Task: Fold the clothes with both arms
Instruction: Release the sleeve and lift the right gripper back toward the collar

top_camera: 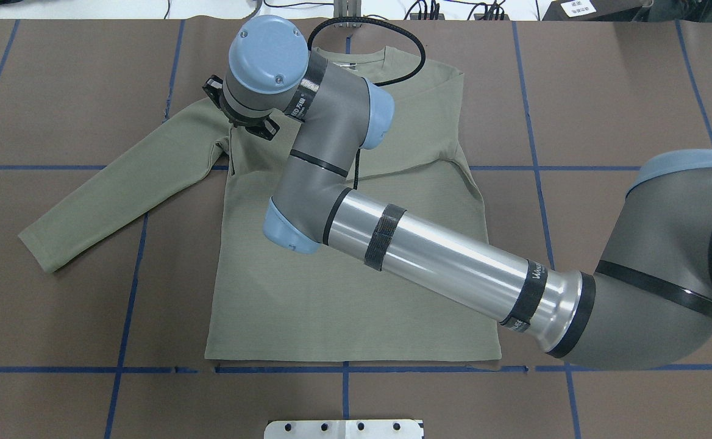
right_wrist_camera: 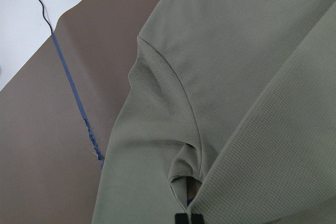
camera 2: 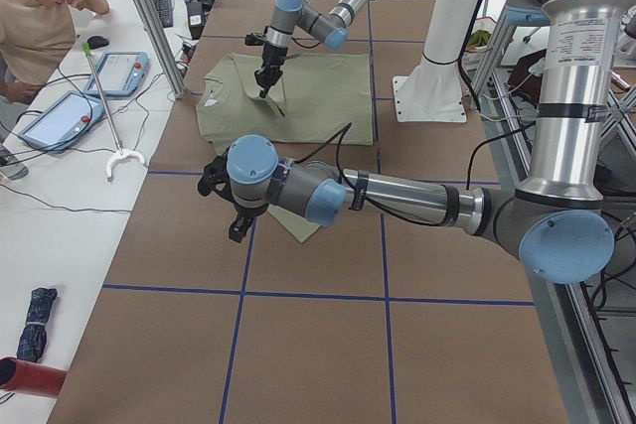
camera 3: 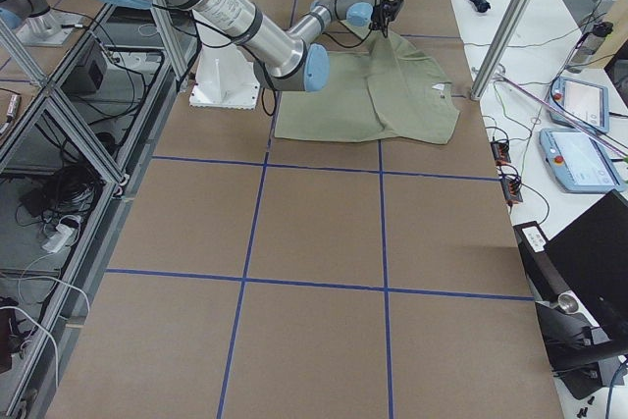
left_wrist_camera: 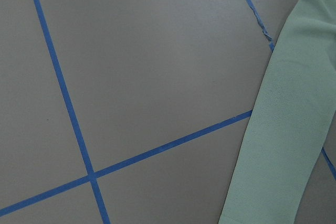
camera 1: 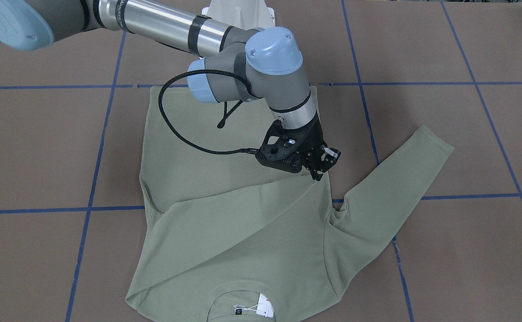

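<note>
The sage-green shirt (camera 1: 243,232) lies flat on the brown table, collar and white hang tag (camera 1: 263,308) toward the operators' side. One sleeve is folded across the chest, and its end rises to my right gripper (camera 1: 318,174), which is shut on it near the opposite armpit. In the right wrist view the fingertips (right_wrist_camera: 181,219) sit close together at the fabric. The other sleeve (top_camera: 118,189) stretches out flat to the side. My left gripper (camera 2: 236,225) hovers beyond that sleeve's cuff and shows only in the exterior left view, wide open and empty.
The white pedestal base (top_camera: 344,428) stands at the robot's edge of the table. Blue tape lines (top_camera: 130,268) grid the brown surface. A person (camera 2: 40,17) sits at a white side bench with tablets (camera 2: 114,71) and a grabber tool (camera 2: 109,136).
</note>
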